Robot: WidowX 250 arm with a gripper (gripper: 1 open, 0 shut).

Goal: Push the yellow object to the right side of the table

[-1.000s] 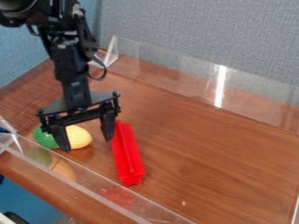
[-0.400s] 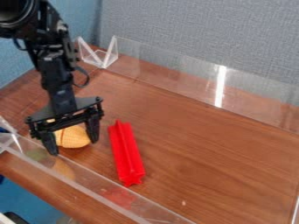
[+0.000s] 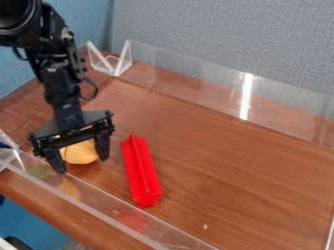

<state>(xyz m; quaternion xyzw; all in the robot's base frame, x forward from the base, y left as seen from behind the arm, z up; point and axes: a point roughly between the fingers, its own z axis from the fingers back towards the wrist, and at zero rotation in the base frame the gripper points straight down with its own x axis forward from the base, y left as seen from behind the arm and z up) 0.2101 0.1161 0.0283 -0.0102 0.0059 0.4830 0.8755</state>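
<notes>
Right now the claw [image 3: 72, 143] hangs pointing straight down with its two fingers spread wide, astride the yellow object [image 3: 82, 152] at the near-left corner of the surface [image 3: 235, 166]. Nothing is gripped: the fingers stand on either side of the toy with a gap showing, and I cannot tell whether either tip touches it. The toy lies close to the low clear wall [image 3: 78, 190] along the front edge, its green end mostly hidden behind the left finger. Just to its right lies the long red bar [image 3: 140, 168], running roughly front to back, so it sits between the toy and the open right half of the surface.

The toy looks like a small, hard, hollow plastic piece, light and smooth, and its rounded egg shape will likely roll or spin rather than slide straight. A push is best applied low and square on its left flank, through the middle of the body, so it does not squirt out sideways toward the wall. The red bar is the obvious snag: a straight shove would likely drive the toy into it and carry both along.
</notes>
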